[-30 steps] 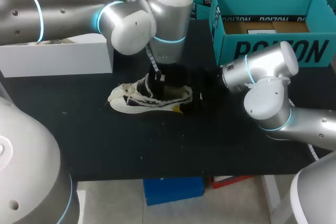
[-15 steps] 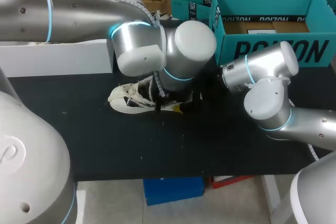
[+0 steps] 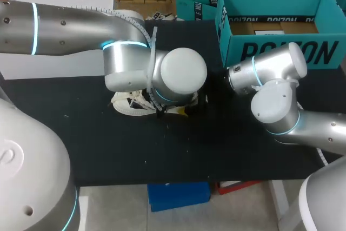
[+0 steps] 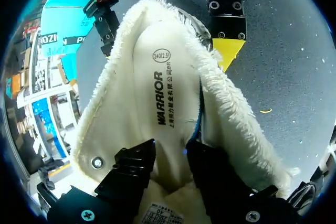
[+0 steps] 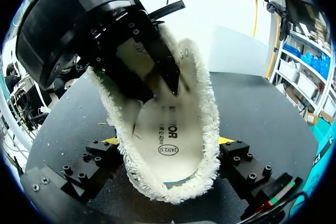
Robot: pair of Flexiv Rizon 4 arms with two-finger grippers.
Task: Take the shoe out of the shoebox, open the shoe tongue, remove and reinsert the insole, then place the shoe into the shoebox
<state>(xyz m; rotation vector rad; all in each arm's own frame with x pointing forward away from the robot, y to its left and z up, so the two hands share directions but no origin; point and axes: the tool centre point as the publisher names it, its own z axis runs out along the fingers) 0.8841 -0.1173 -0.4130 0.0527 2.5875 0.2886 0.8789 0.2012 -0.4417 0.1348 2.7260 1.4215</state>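
Fleece-lined shoe (image 3: 127,104) near desk middle, heel clamped by right gripper (image 5: 168,145); left gripper (image 4: 170,148) now sunk inside, fingers (image 4: 134,163) narrow over insole (image 4: 157,77): removal likely starting.

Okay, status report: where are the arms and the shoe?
Right gripper: jaws shut on the shoe heel. Left gripper down inside the shoe, over the insole. Shoebox apart; nothing blocking.

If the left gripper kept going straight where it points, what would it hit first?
Probably the insole inside the shoe, right ahead of the left gripper; depth is unclear.
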